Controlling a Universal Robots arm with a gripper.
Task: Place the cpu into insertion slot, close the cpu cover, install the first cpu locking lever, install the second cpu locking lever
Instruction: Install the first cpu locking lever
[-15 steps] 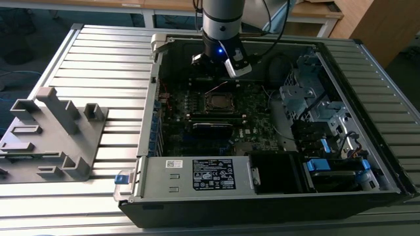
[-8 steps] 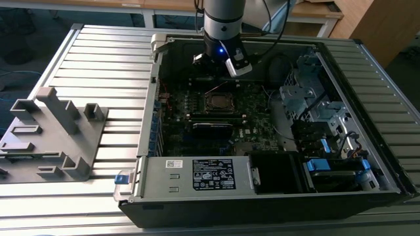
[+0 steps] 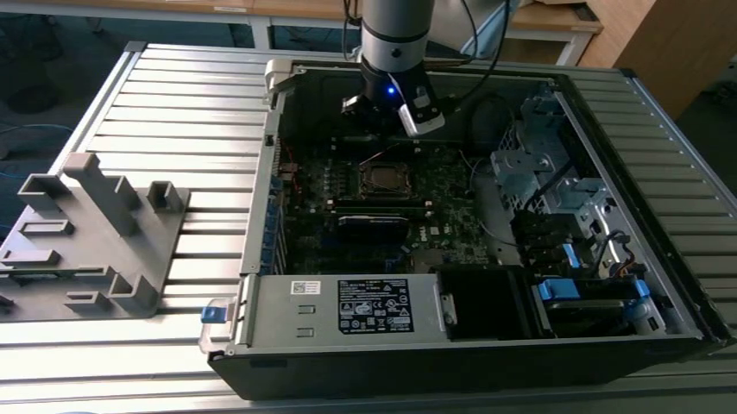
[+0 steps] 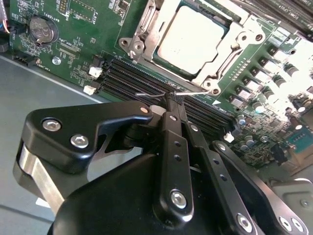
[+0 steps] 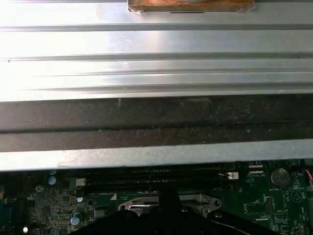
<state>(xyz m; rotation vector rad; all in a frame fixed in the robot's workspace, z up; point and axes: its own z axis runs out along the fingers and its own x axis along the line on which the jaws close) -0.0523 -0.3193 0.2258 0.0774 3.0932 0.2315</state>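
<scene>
The cpu [image 4: 190, 39] lies flat in the insertion slot [image 3: 384, 178] on the motherboard, its silver-grey top showing through the window of the cpu cover [image 4: 145, 30], which lies down over it. A thin wire locking lever [image 4: 149, 94] slants up from the socket's corner out over the memory slots. My gripper [image 4: 170, 100] is shut, with its black fingers [image 4: 168, 129] pressed together and their tips right at that wire. In the exterior view the gripper [image 3: 386, 116] hangs inside the case just behind the socket. The socket's edge [image 5: 166, 200] shows in the first wrist view.
The open computer case [image 3: 265, 259] stands on a slatted metal table [image 3: 173, 112]. Drive bays and cables [image 3: 553, 190] fill the exterior view's right side. A grey fixture [image 3: 92, 233] stands at the exterior view's left. The case wall [image 5: 156, 117] is close behind the gripper.
</scene>
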